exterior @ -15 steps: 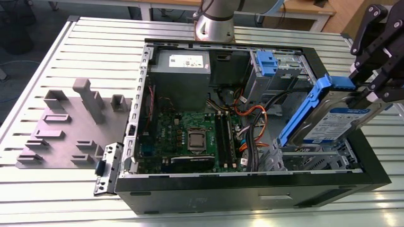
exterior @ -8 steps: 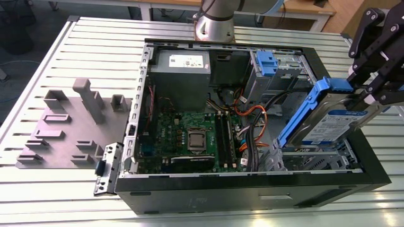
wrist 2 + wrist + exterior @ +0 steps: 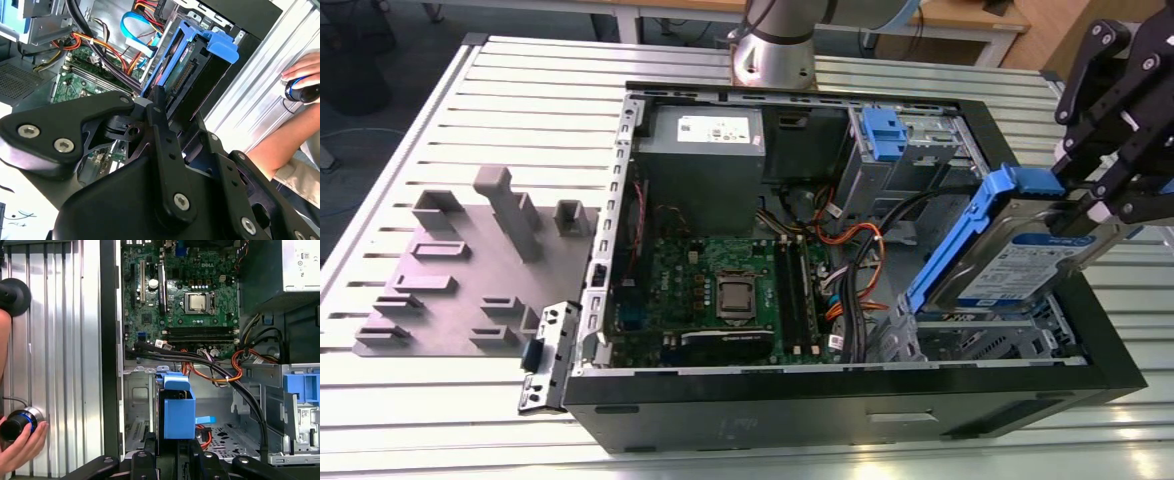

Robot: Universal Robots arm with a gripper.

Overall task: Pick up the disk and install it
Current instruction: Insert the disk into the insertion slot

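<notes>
Robot arm's black jaws pinch the disk (image 3: 1014, 250) by its upper end, holding the blue-railed hard drive tilted in the air above the metal drive cage (image 3: 994, 335). The cage sits in the corner of the open computer case (image 3: 854, 405) on the exterior view's right. Whether the disk's lower end touches the cage cannot be told. Inside the case lie the green motherboard (image 3: 720, 290), a grey power-supply box (image 3: 700, 150) and a second blue drive carrier (image 3: 881, 135). The case rests on a slatted metal counter (image 3: 494, 110) near a grey fixture plate (image 3: 454, 290). Beside the case, a person's hand (image 3: 22, 445) grips a round blue-ringed knob (image 3: 17, 422).
</notes>
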